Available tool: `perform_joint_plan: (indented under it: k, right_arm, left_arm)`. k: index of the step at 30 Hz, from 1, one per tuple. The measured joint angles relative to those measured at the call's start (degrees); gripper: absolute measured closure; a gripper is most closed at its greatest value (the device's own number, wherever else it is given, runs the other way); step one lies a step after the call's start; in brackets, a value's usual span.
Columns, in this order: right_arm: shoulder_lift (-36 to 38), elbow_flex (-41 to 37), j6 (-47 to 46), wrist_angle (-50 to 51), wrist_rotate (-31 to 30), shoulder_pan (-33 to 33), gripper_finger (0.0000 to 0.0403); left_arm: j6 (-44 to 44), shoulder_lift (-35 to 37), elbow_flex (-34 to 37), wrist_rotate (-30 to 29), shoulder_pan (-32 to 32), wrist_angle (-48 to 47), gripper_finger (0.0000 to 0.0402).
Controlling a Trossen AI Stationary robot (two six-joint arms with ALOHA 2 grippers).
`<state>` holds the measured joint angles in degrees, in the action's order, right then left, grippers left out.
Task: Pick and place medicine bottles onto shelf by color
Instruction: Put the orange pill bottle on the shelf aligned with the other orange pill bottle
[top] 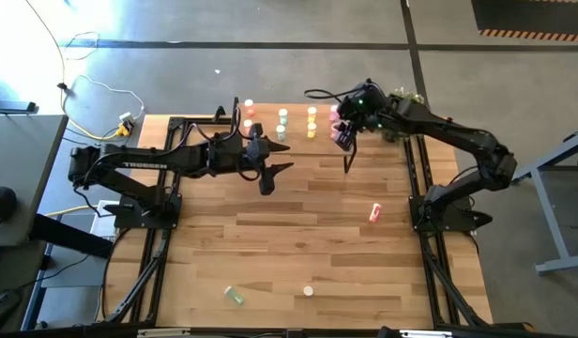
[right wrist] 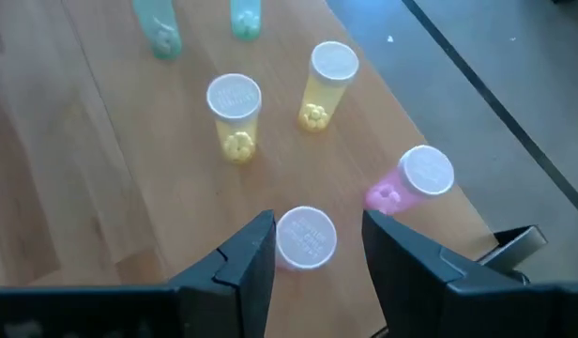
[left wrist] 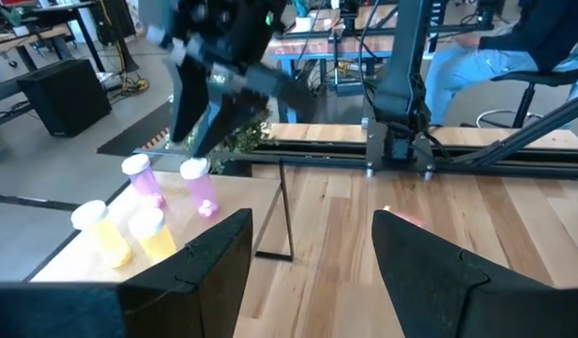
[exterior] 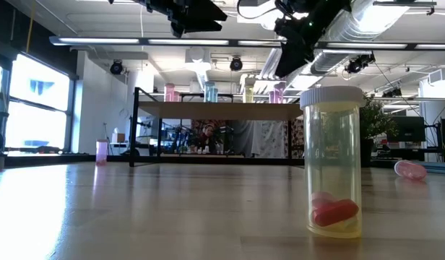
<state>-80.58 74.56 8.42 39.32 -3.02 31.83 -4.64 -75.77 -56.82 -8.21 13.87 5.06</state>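
We take the shelf [top: 294, 124] at the far edge of the table [top: 298, 235] as our landmark. The right arm reaches from its base at the right side of the table toward the right end of the shelf, bent at the elbow, with the wrist turned downward. The right gripper [right wrist: 312, 246] hangs directly above a pink bottle [right wrist: 306, 238] that stands upright on the shelf top; its fingers [right wrist: 247, 258] are spread on both sides of the white cap and we see a gap to the cap on each side, so they do not pinch it. A second pink bottle [right wrist: 416, 178] stands just beside it, nearer to the shelf's corner. Two yellow bottles [right wrist: 235, 115] stand further along the shelf, then green ones [right wrist: 158, 26].

The left arm stretches almost straight across the table, and the left gripper [top: 270, 174] hovers in front of the shelf, near its middle, with the fingers spread and nothing between them.

Well apart from the shelf, a red bottle [top: 374, 213] lies on the table, and near the front edge a green bottle [top: 235, 296] lies and one pale-capped bottle [top: 309, 291] stands upright.
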Motion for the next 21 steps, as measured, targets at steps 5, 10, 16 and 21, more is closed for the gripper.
perform_joint_plan:
  k: [5,10,16,21]
  right_arm:
    - [0.0,4.37,-5.74,7.06,0.66,0.0,0.025]
    - [0.12,6.47,-14.83,15.3,7.46,-0.27,0.025]
    - [0.44,6.36,-25.94,22.04,10.66,-4.0,0.025]
    - [0.52,6.34,-37.16,25.88,10.26,-10.72,0.0253]
  left_arm:
    - [2.2,2.25,-0.13,-0.1,1.4,-4.24,0.019]
    - [3.97,5.62,-0.11,-0.11,2.71,-10.52,0.019]
    - [3.99,10.45,-0.09,-0.11,3.47,-16.79,0.019]
    - [3.49,13.79,-0.02,-0.11,3.52,-18.95,0.019]
